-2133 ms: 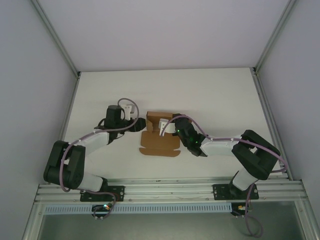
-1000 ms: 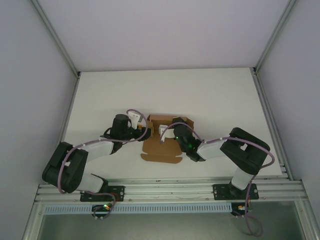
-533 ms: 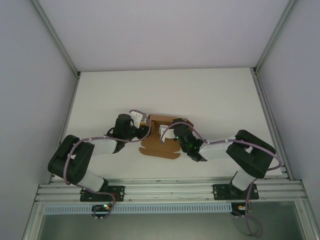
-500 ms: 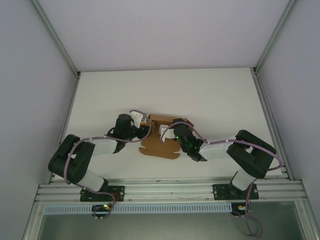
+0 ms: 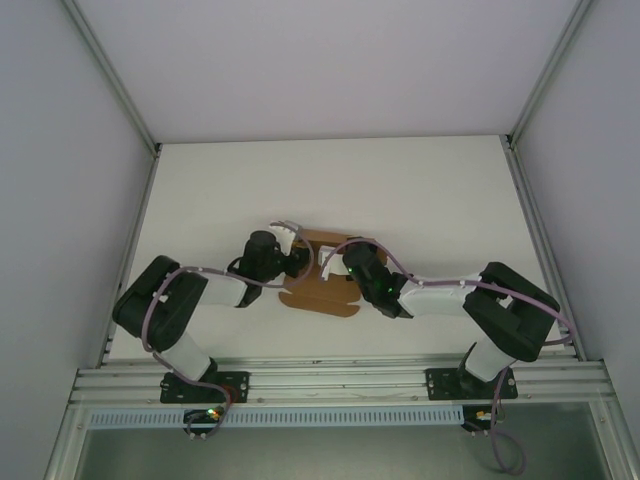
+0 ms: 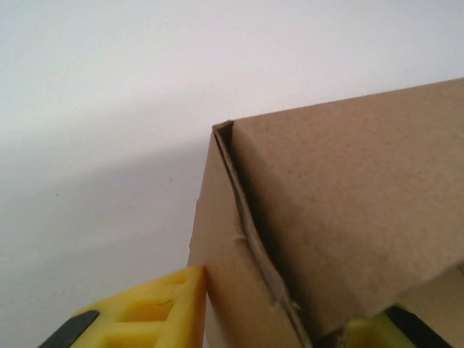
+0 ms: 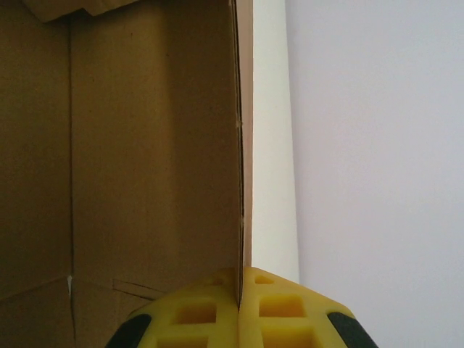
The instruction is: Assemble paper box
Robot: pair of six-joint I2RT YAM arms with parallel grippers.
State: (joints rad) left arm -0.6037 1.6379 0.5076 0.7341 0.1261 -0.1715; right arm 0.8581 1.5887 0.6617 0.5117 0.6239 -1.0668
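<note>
**Work piece.** The paper box (image 5: 325,296) lies on the white table (image 5: 400,190), near the middle of its near half, between the two wrists. It is plain brown cardboard and partly erected. In the overhead view a flat panel with a scalloped edge faces the arm bases, and raised walls stand on the far side.

**Left gripper.** The left gripper (image 5: 296,251) meets the box at its left far corner.
- In the left wrist view, the yellow fingers (image 6: 148,315) stand apart, one on each side of an upright corner of the box (image 6: 348,203).
- The left-hand finger touches the outer wall.
- The other finger is largely hidden under an overhanging flap.
- The jaws are partway closed with cardboard between them. Whether they clamp it cannot be told.
- The corner fold shows a rough, slightly torn edge.

**Right gripper.** The right gripper (image 5: 328,262) sits at one wall of the box.
- In the right wrist view, its yellow fingers (image 7: 196,312) are pressed together.
- The thin edge of an upright cardboard panel (image 7: 145,145) runs down between them, so the jaws are fully closed on that wall.
- The inner face of the panel shows crease lines and a short slit near the fingers.

**Indicators.** A green light (image 5: 386,291) glows on the right wrist housing.
</note>
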